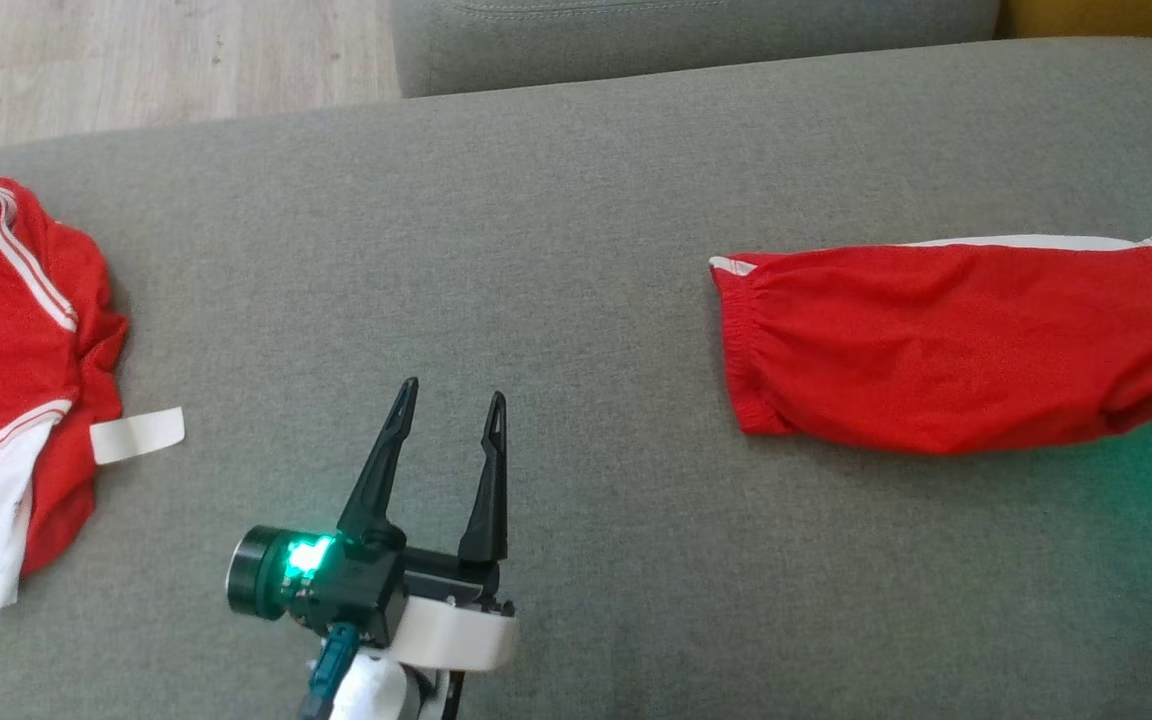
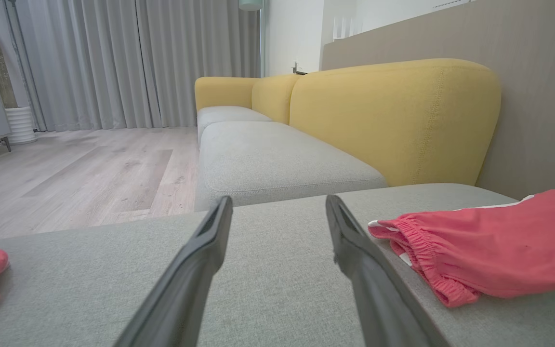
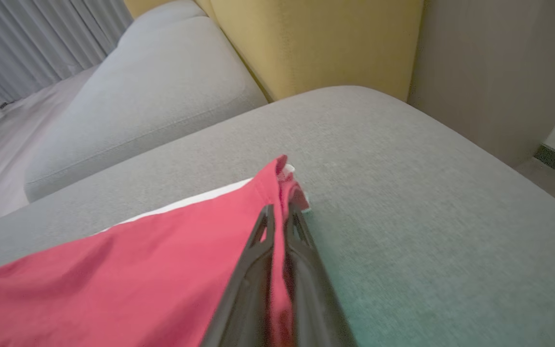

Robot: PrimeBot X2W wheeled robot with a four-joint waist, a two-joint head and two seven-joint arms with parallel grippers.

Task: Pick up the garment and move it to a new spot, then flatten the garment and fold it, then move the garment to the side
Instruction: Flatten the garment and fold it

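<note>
Gripping the garment [image 3: 128, 274], right end effector [image 3: 280, 212] is clamped; left end effector [image 1: 453, 398] stands wide.

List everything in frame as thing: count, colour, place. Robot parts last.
folded garment: one, red with white trim, right part of the cushion
crumpled garment: one, red and white, cushion's left edge
cushion: one, grey, under both garments
sofa backrest: one, yellow, beyond the cushion
floor: one, pale wood, beyond the cushion
curtains: grey, far side of the room
left gripper: one, dark, open over bare cushion
right gripper: one, dark, shut on folded garment's right end
</note>
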